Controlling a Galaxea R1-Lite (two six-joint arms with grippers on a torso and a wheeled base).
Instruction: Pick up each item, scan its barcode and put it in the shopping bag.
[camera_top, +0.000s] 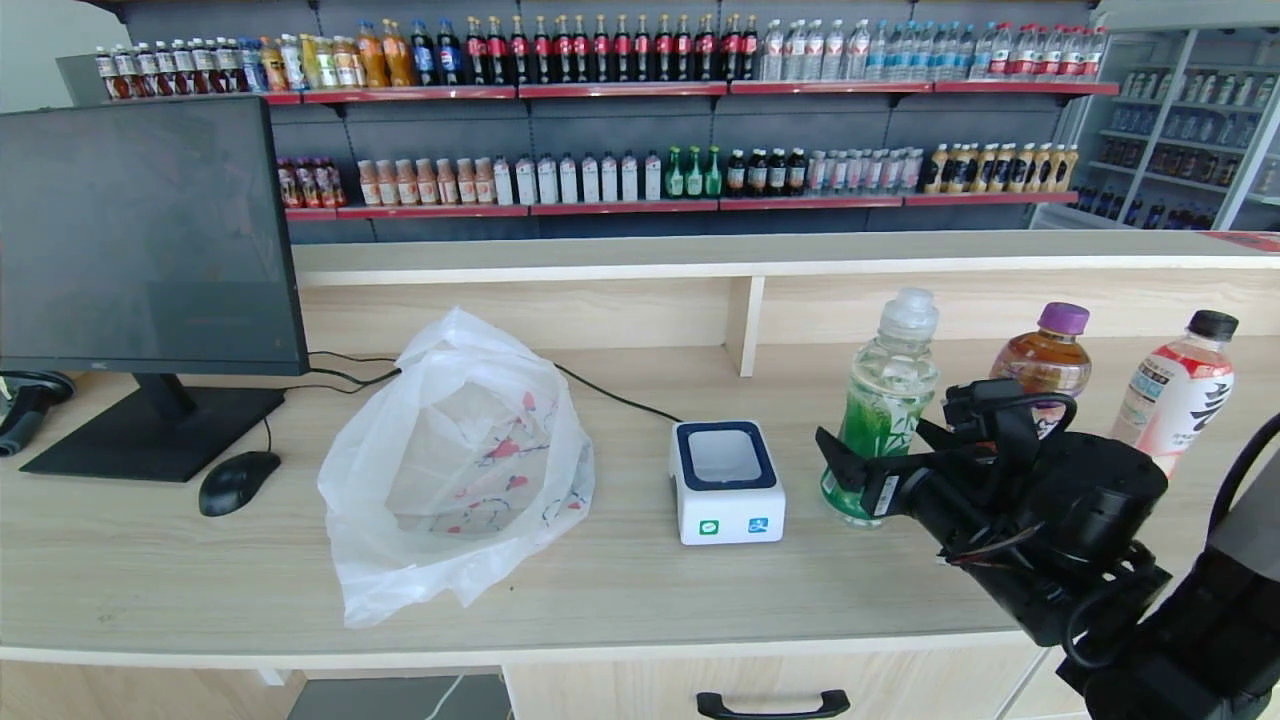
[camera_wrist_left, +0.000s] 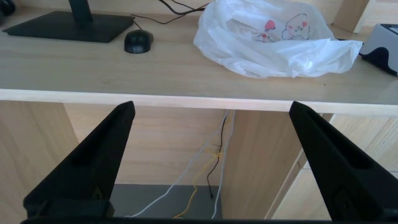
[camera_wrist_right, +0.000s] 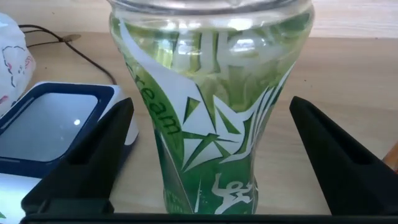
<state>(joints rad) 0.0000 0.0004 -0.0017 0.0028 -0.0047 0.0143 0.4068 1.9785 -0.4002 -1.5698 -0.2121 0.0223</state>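
A clear bottle with a green label (camera_top: 885, 400) (camera_wrist_right: 211, 143) stands upright on the wooden counter, right of the white barcode scanner (camera_top: 727, 480) (camera_wrist_right: 43, 124). My right gripper (camera_top: 890, 450) (camera_wrist_right: 211, 106) is open around the bottle's lower half, one finger on each side with a gap to the plastic. A white plastic shopping bag (camera_top: 460, 470) (camera_wrist_left: 273, 37) lies open left of the scanner. Farther right stand a brown bottle with a purple cap (camera_top: 1045, 360) and a pink-white bottle with a black cap (camera_top: 1178, 390). My left gripper (camera_wrist_left: 211, 111) is open and holds nothing, below the counter's front edge.
A monitor (camera_top: 140, 240) on its stand and a black mouse (camera_top: 238, 482) (camera_wrist_left: 138, 41) occupy the counter's left end. Cables run behind the bag. A raised wooden ledge (camera_top: 760, 255) borders the back of the counter. Shelves of drinks fill the wall behind.
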